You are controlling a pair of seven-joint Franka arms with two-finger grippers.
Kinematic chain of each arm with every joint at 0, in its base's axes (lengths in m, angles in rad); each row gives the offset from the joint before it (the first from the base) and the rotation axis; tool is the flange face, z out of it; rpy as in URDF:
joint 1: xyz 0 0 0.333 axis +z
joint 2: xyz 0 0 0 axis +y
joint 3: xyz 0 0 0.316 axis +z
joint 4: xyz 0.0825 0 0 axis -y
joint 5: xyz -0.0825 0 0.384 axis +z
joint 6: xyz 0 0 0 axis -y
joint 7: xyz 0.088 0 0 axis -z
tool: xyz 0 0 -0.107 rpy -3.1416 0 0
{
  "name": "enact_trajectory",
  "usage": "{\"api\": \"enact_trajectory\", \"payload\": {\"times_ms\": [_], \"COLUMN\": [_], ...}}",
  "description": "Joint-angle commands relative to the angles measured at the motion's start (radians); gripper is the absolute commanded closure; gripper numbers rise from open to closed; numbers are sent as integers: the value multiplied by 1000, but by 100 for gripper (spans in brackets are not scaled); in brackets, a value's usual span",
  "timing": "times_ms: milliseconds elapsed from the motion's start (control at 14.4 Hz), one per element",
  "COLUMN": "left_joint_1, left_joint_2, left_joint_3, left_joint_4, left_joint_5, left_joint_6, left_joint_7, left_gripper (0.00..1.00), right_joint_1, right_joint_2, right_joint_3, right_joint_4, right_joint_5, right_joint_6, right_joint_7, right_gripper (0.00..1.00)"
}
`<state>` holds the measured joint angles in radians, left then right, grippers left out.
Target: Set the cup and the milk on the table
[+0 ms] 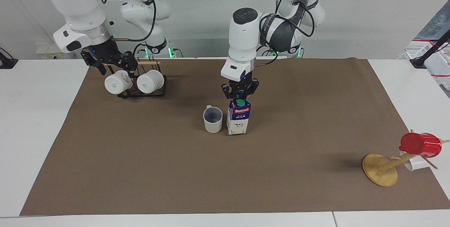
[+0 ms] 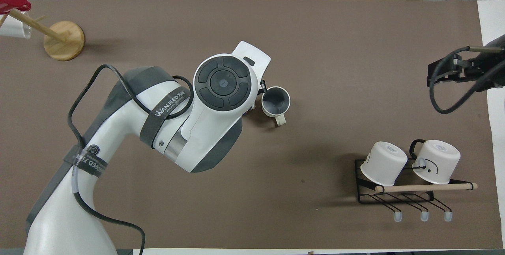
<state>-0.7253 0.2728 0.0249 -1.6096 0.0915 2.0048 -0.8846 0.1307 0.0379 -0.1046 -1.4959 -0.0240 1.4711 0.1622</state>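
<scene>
The cup [image 1: 213,119] stands upright on the brown paper of the table [image 1: 140,170], its handle turned toward the robots. It also shows in the overhead view [image 2: 275,102]. The milk [image 1: 238,118] stands upright right beside the cup, toward the left arm's end. My left gripper [image 1: 239,96] comes straight down on the carton's top and is shut on its gable by the green cap. In the overhead view the left arm hides the milk. My right gripper [image 1: 108,64] is open and empty, raised farther from the robots than the mug rack, at the right arm's end.
A black wire rack [image 1: 142,93] holds two white mugs near the robots at the right arm's end; it also shows in the overhead view [image 2: 394,197]. A wooden mug tree [image 1: 380,170] with a red cup [image 1: 420,145] stands at the left arm's end, far from the robots.
</scene>
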Motion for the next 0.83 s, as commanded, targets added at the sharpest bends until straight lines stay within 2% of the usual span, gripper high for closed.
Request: {"api": "enact_trajectory", "payload": {"times_ms": [0, 69, 139, 208, 277, 346, 416, 485, 554, 623, 762], "left_joint_1": [-19, -28, -28, -28, -29, -31, -31, -32, -33, -33, -33], "left_joint_2": [-1, -4, -4, -4, -6, -7, -9, -17, -17, -18, -18], "left_joint_3": [12, 12, 12, 12, 12, 12, 12, 12, 10, 9, 9], "left_joint_4": [-22, -29, -30, -30, -35, -41, -44, -56, -59, -61, -53], "left_joint_5": [22, 22, 20, 22, 22, 22, 22, 22, 22, 22, 22], "left_joint_6": [15, 15, 15, 12, 12, 15, 15, 19, 22, 26, 22], "left_joint_7": [-17, -17, -17, -17, -17, -16, -16, -16, -11, -11, -11], "left_gripper": [100, 100, 100, 100, 100, 95, 51, 20, 8, 0, 0], "right_joint_1": [-80, -141, -192, -216, -221, -236, -243, -237, -227, -220, -218], "right_joint_2": [-38, -50, -47, -43, -43, -43, -44, -46, -50, -53, -59], "right_joint_3": [12, 40, 102, 129, 131, 140, 141, 141, 138, 137, 141], "right_joint_4": [-29, -38, -34, -26, -21, -20, -20, -23, -30, -38, -53], "right_joint_5": [-4, -4, -8, -17, -17, -17, -11, -7, -5, -5, -8], "right_joint_6": [-47, -48, -48, -48, -48, -48, -48, -48, -49, -54, -28], "right_joint_7": [-90, -113, -116, -104, -93, -90, -87, -87, -86, -82, -85], "right_gripper": [0, 0, 0, 0, 0, 0, 0, 0, 0, 0, 0]}}
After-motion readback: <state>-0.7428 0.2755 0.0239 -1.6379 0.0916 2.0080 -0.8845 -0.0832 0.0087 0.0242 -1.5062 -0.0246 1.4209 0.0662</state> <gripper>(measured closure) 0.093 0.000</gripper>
